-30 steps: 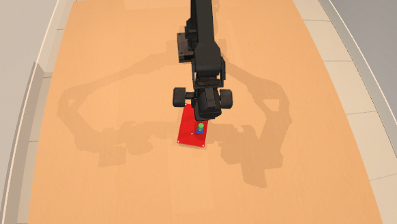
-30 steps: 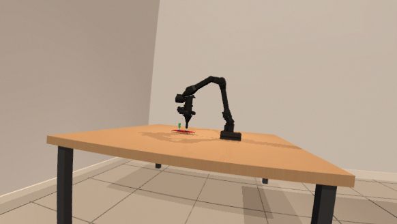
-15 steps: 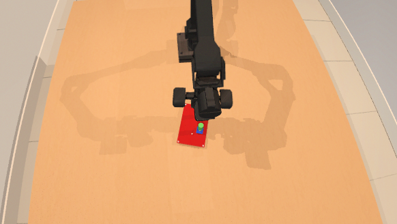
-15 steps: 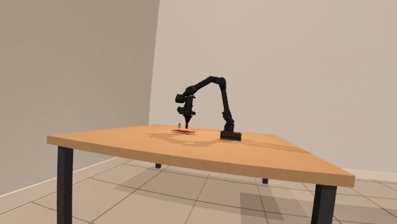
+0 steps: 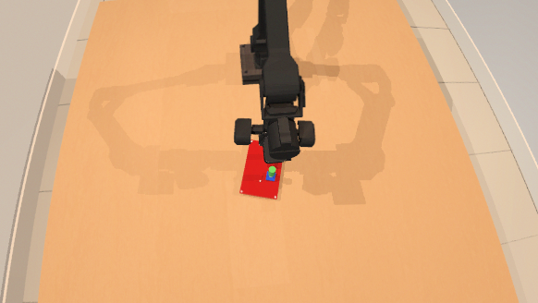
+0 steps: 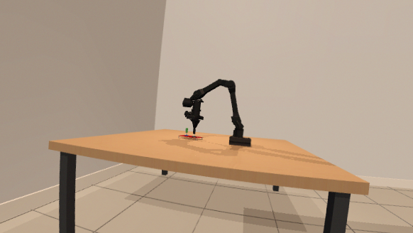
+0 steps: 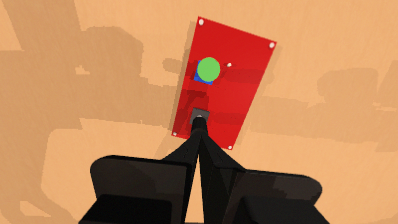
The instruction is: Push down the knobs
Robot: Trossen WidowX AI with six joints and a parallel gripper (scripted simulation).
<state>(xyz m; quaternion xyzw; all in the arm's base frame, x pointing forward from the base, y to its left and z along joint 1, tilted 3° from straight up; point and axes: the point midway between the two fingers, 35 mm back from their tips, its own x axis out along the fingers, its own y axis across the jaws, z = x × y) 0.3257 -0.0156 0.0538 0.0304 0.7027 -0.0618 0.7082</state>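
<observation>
The red circuit board stands low over the table. A green knob is upright above a blue potentiometer; in the exterior view it stands well above the board. A dark grey potentiometer sits nearer the board's other end. My gripper is shut and points straight down, its tips over the grey potentiometer. The tips cover its middle, so its knob cannot be made out, nor whether the tips touch it. In the top view the arm hides the tips and this potentiometer.
The wooden table carries the board and the arm's base. The green knob rises beside the fingers. A small white pin stands on the board near the blue potentiometer. Arm shadows cross the table and board.
</observation>
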